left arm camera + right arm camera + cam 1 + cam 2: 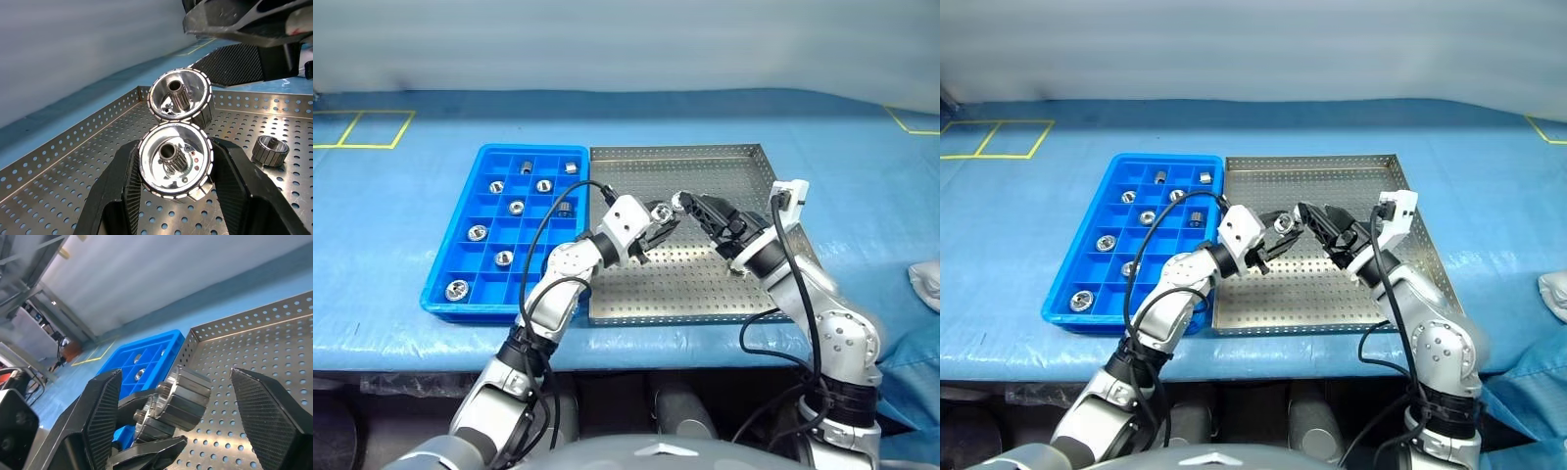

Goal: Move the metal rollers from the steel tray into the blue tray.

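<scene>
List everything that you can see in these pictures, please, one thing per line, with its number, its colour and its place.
small shiny silver metal rollers: nine, silver, in separate compartments of the blue tray
loose roller: one, silver, lying on the steel tray's floor
held roller: one, silver, between the left gripper's fingers
second roller: one, silver, against the held roller, between the right gripper's fingers; what holds it I cannot tell
bright blue plastic compartment tray: one, blue, left of the steel tray, side by side
square perforated steel tray: one, silver, centre
blue sheet: one, blue, under both trays
yellow tape lines: yellow, far left and far right corners
white crumpled thing: one, right edge
left gripper: black, shut on a roller
right gripper: black, open
</scene>
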Robot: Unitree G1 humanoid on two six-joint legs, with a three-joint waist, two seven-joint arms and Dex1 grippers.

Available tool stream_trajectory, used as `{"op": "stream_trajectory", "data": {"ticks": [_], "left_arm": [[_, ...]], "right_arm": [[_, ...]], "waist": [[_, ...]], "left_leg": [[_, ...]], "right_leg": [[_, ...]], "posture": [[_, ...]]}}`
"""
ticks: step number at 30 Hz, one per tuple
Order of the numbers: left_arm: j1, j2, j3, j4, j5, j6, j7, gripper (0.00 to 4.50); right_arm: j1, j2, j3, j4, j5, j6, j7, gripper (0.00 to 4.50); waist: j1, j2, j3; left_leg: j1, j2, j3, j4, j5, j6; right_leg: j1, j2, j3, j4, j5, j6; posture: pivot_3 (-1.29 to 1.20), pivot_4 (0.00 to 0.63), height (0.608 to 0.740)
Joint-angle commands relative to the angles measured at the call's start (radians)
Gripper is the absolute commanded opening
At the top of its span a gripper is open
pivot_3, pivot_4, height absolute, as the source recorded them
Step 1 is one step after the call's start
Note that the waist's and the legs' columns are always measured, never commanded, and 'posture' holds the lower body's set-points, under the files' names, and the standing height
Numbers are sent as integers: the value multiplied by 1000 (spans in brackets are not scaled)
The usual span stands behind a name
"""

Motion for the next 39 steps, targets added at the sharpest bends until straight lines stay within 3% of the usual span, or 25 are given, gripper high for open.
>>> {"op": "stream_trajectory", "data": {"ticks": [1,13,21,30,32,37,39], "left_arm": [[-19,-20,-5,-38,-3,-44,6,1821],[-30,-35,-14,-19,11,-76,12,1821],[-38,-39,-15,2,19,-80,26,1822],[-38,-45,7,13,18,-50,58,1822],[-37,-53,21,8,5,-27,70,1822],[-26,-95,90,-32,-94,161,106,1822],[-18,-119,121,-60,-155,264,119,1822]], "right_arm": [[-28,7,-36,15,67,-5,-27,3753],[-42,0,-16,61,145,4,-68,3753],[-35,-24,-2,50,132,-9,-69,1309],[-29,-83,49,29,20,-52,-34,1289],[-25,-127,92,14,-86,-91,-22,1289],[-8,-389,367,-3,-555,-250,22,1289],[-15,-422,409,24,-680,-330,4,1289]], "waist": [[0,0,0],[0,0,0],[-1,0,0],[-1,0,0],[0,0,0],[5,0,0],[8,-1,1]], "left_leg": [[0,0,0,0,0,0],[0,0,0,0,0,0],[0,0,0,0,0,0],[0,0,0,-1,0,0],[0,0,0,-1,0,0],[-1,-1,0,-1,0,0],[-1,-1,0,-1,0,0]], "right_leg": [[0,0,0,0,0,0],[0,0,0,0,0,0],[0,0,0,-1,0,0],[0,0,0,-1,0,0],[0,0,0,-1,0,0],[-1,-1,-1,-2,0,0],[-1,-1,-1,-2,0,0]], "posture": [[23,150,740],[23,150,740],[17,150,740],[26,150,740],[30,150,740],[34,150,740],[41,150,740]]}}
